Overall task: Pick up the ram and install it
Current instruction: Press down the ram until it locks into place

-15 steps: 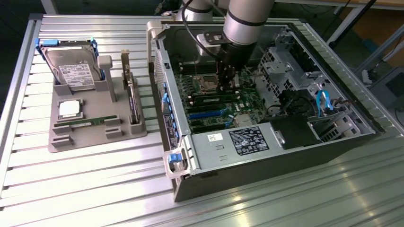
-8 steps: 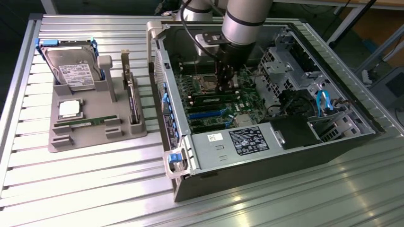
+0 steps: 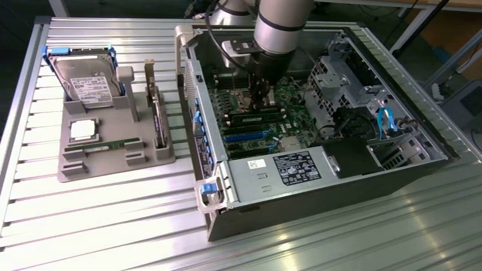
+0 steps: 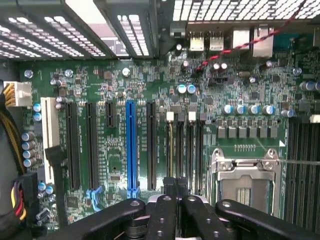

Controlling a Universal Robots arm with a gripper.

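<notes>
In the exterior view, an open computer case lies on its side on a ribbed metal table, its motherboard facing up. The robot arm reaches down into the case, and its gripper sits low over the middle of the board with its black fingers drawn together, right above a green memory stick that lies seated across the board. I cannot tell whether the fingers touch that stick. Toward the exterior view's left, well apart from the case, a grey parts tray rests on the table. It holds a hard drive standing at its far end, a square silver processor in the middle, an expansion card upright along its side nearest the case, and a second ram stick lying in a slot near the front. In the wrist view, the gripper appears at the edge of the picture with its two black fingers pressed close together, nothing visibly held between them. Beyond the fingers lies the green motherboard with a row of long black slots, one blue slot, and the metal processor socket beside them. A red and black wire crosses the far part of the board.
</notes>
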